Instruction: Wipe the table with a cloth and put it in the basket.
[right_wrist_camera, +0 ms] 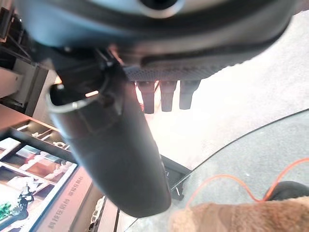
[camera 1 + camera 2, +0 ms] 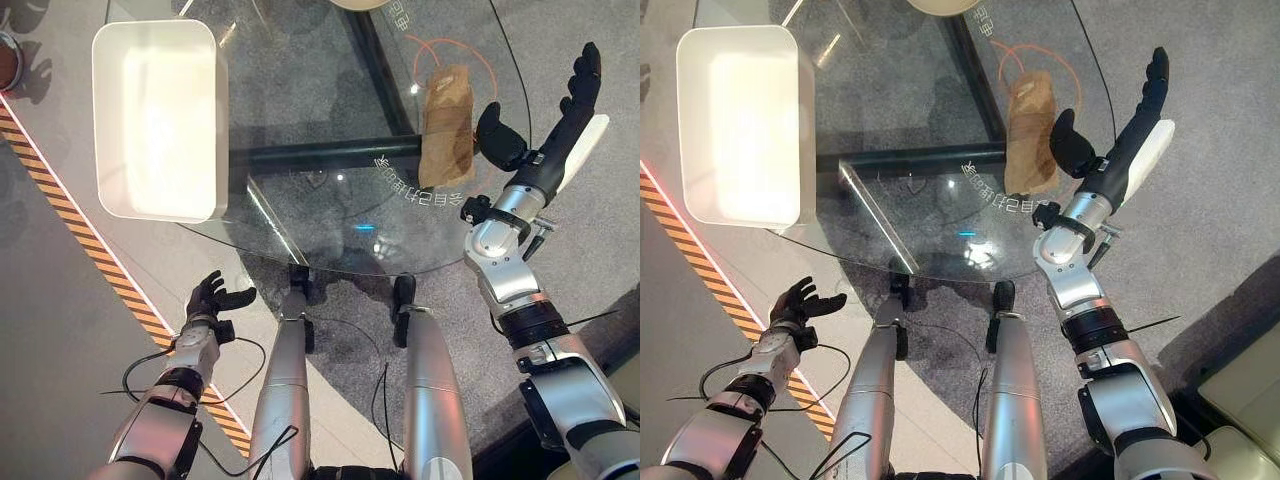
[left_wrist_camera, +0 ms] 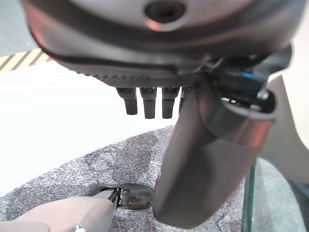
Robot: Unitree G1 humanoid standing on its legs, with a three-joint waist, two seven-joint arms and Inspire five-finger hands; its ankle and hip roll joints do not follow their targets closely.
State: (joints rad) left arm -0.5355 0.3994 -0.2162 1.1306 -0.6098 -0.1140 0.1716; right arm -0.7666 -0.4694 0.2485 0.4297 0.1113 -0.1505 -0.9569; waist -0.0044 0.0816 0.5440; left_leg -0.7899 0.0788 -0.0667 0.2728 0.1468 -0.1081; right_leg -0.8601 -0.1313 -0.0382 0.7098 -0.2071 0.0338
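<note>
Nearest you, the left hand [image 2: 212,298] hangs low off the table's edge over the floor, fingers loosely spread and holding nothing, likely parked clear while the other arm works. Your right hand [image 2: 560,125] is raised beside the tan, plush-looking cloth [image 2: 447,128], fingers straight and empty, thumb apparently just short of it. The cloth lies crumpled on the round glass table [image 2: 300,110], well apart from the white rounded-rectangular basket [image 2: 110,170] at the far left.

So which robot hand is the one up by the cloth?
The right robot hand, fingers straight, raised just beside the brown cloth on the glass table. The left robot hand hangs low, off the table.
</note>
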